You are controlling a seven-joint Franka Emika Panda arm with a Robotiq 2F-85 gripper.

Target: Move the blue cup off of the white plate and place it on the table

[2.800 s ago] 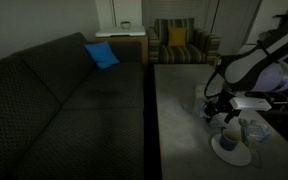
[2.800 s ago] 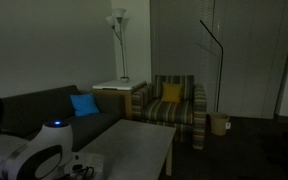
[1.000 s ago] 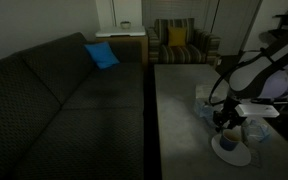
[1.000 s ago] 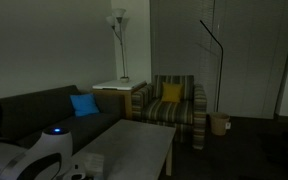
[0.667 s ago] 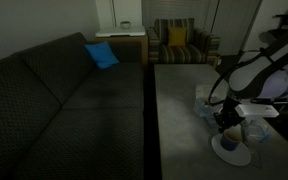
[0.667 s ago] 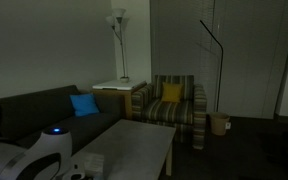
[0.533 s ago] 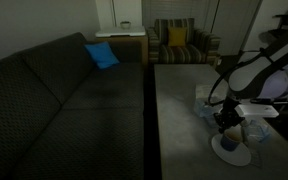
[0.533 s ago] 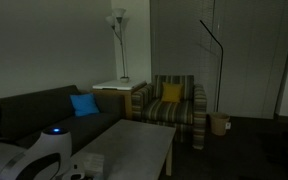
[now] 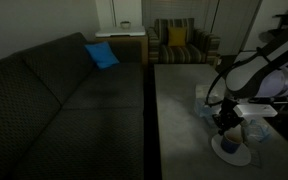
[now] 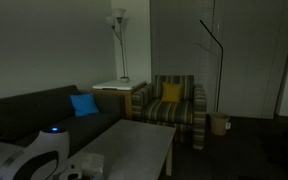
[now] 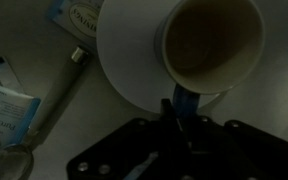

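In the wrist view the blue cup point(image 11: 212, 42) stands on the white plate point(image 11: 129, 50), its tan-brown inside facing the camera. My gripper point(image 11: 179, 105) is shut on the cup's handle, and a strip of blue shows beside the dark finger point(image 11: 167, 110). The cup sits toward the plate's right edge. In an exterior view the gripper point(image 9: 226, 126) hangs low over the plate point(image 9: 236, 153) near the front corner of the grey table point(image 9: 179, 120). The cup itself is plain to see there.
Printed packets point(image 11: 4, 95) and a spoon-like utensil point(image 11: 46, 108) lie on the table left of the plate. A pale boxy object point(image 9: 205, 103) and a glassy object point(image 9: 253, 130) stand close to the arm. A dark sofa point(image 9: 64, 100) runs along the table's side.
Since the earliest frames the arm has come down over the plate. Over the last second it barely moves, and the jaws have closed on the cup's handle.
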